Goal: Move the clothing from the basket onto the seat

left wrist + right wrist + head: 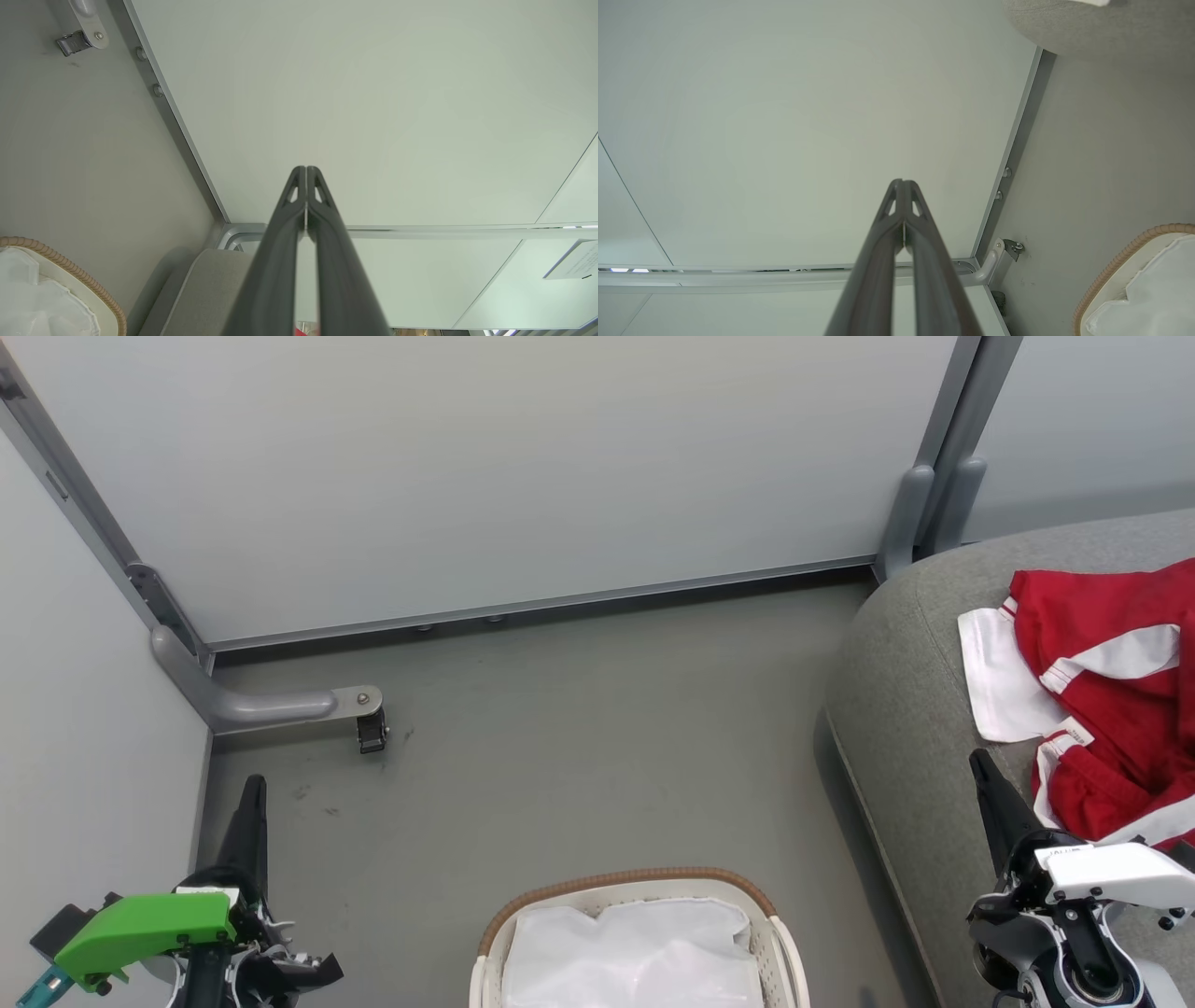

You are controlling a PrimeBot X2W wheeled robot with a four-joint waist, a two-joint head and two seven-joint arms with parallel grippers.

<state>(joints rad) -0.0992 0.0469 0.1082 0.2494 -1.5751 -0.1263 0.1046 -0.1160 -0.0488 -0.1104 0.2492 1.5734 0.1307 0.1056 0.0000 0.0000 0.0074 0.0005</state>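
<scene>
Head view | grey floor (597, 756) | pale partition walls (467, 457) | grey seat (896, 691)

a partitioned test booth: pale wall panels (523, 476) on metal feet (271, 705), grey floor (579, 728).

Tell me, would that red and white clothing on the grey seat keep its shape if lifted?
Probably not: the clothing lies crumpled in folds on the seat, so it would likely sag from any pinch. It looks thin, so it is likely light. A push would probably bunch it on that woven fabric.
</scene>
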